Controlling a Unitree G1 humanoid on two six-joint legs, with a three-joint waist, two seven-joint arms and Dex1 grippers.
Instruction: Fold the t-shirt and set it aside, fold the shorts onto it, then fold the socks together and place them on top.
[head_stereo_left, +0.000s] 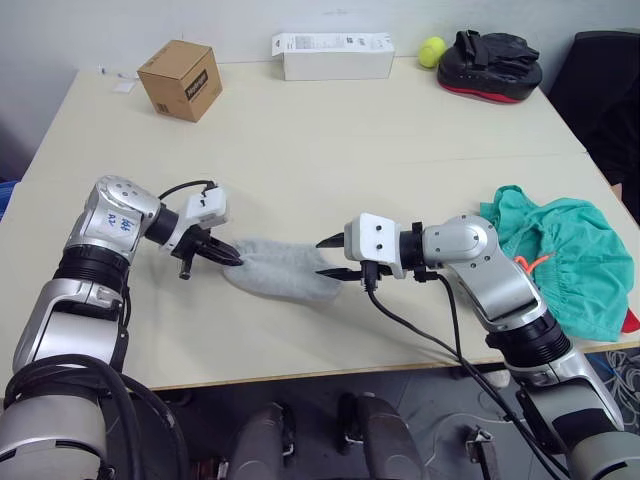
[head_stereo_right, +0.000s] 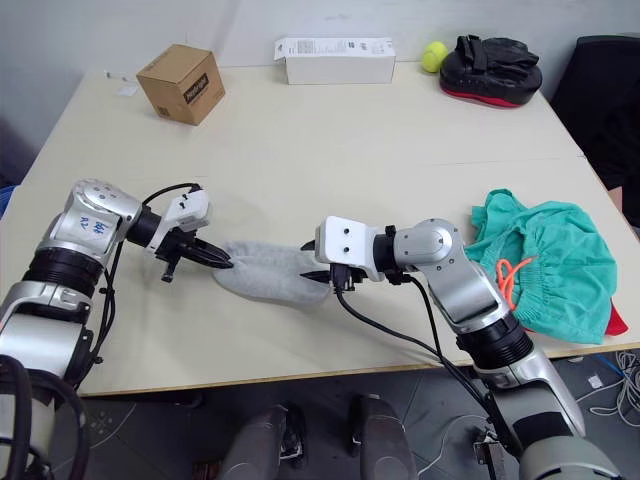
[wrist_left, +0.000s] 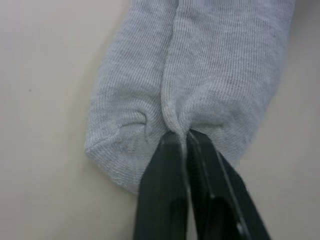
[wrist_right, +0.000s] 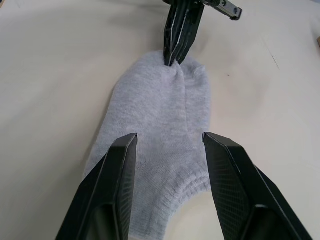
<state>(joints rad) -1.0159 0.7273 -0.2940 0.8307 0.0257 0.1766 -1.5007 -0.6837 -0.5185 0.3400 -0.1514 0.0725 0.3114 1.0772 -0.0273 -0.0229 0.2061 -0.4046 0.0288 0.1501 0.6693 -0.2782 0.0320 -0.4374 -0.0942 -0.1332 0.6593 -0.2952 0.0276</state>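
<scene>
Both arms reach inward over the surface — left gripper pinching the socks, right gripper partly open at their other end.

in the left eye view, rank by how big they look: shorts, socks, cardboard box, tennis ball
1. shorts
2. socks
3. cardboard box, though it sits farther back, so its rank against the socks is unsure
4. tennis ball

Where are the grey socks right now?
The socks lie near the front edge of the table, between the two grippers: the left gripper pinches one end, and the right gripper straddles the other, jaws open.
</scene>
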